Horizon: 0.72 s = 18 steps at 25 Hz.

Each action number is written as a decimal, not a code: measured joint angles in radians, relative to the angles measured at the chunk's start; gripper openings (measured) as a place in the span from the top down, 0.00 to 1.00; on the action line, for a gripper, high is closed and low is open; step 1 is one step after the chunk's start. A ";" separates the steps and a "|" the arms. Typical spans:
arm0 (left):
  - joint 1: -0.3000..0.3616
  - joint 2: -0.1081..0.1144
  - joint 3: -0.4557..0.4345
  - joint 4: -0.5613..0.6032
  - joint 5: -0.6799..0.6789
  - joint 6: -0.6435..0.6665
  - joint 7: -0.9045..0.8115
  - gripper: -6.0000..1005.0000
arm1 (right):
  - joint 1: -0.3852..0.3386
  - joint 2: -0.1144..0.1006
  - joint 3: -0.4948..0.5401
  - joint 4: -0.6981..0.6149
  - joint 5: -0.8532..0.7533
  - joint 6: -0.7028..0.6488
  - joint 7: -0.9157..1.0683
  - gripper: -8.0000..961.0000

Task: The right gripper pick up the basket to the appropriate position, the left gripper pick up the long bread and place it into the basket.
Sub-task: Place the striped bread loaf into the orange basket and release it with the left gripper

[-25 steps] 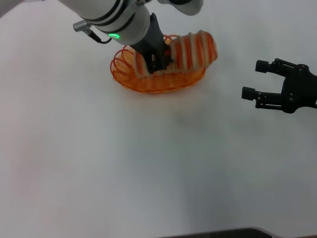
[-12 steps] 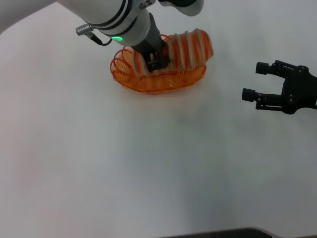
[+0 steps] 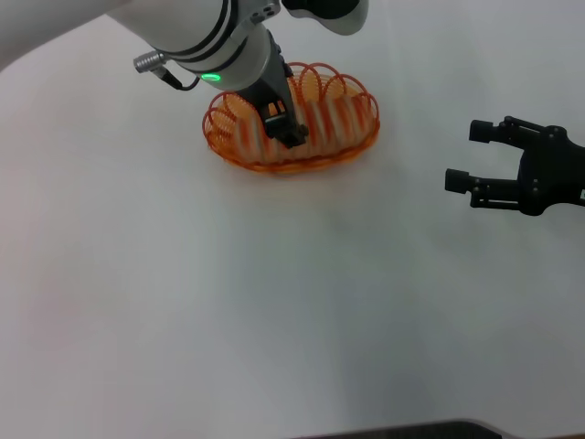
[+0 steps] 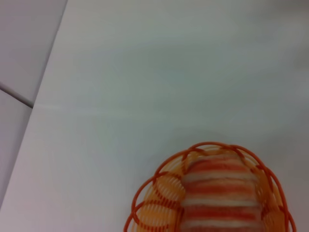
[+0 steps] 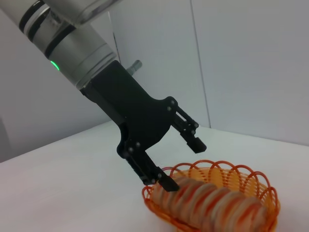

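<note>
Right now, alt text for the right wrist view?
The left end effector, fingers spread open, hangs just over the long bread, which lies flat inside the orange basket on the white table. A green light shows on the arm above.

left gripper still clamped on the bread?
No: in the right wrist view the left gripper is open above the long bread, which lies loose in the basket.
</note>
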 joint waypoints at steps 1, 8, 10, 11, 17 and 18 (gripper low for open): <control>0.000 0.000 0.000 0.001 -0.001 0.002 -0.003 0.45 | -0.001 0.000 0.000 0.000 -0.002 0.000 0.000 0.03; 0.065 0.003 -0.071 0.088 -0.052 0.032 -0.024 0.24 | -0.005 -0.003 0.000 0.000 -0.008 -0.004 0.000 0.03; 0.098 0.006 -0.121 0.119 -0.108 0.074 0.004 0.20 | -0.006 -0.007 0.000 0.000 -0.018 -0.008 -0.001 0.03; 0.115 0.007 -0.159 0.131 -0.142 0.098 0.026 0.18 | -0.007 -0.010 0.000 -0.002 -0.025 -0.011 -0.002 0.03; 0.236 0.009 -0.364 0.099 -0.338 0.195 0.200 0.19 | -0.009 -0.016 0.004 -0.034 -0.071 -0.031 -0.001 0.03; 0.250 0.009 -0.389 0.086 -0.361 0.205 0.228 0.19 | -0.010 -0.013 0.005 -0.040 -0.075 -0.035 -0.002 0.03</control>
